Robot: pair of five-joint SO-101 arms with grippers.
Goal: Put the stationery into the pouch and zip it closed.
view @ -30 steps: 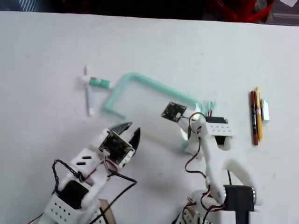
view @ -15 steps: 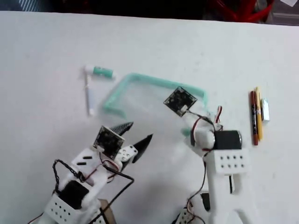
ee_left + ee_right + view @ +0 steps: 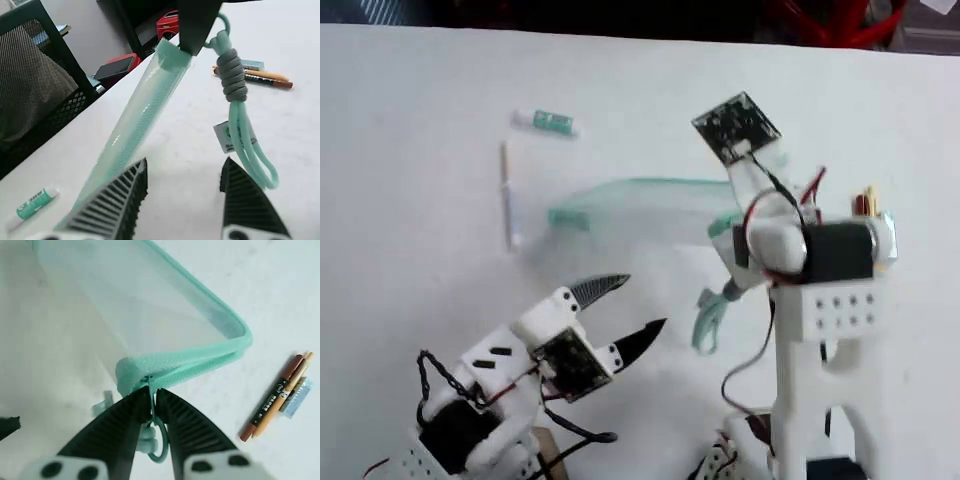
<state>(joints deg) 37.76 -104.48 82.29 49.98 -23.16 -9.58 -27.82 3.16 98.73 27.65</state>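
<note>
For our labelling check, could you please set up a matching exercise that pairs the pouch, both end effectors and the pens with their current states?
Things:
1. pouch
2. left end effector
3. right end effector
4. pens

States:
A. open, holding nothing
B. lying side by side
C. hanging by one corner
D. shut on the pouch

Pairs: 1-C, 2-A, 3-D, 4-B.

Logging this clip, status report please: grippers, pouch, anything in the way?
Right gripper shut on pouch end. Left gripper open beside pouch. Pens, tube on table, outside pouch.
</note>
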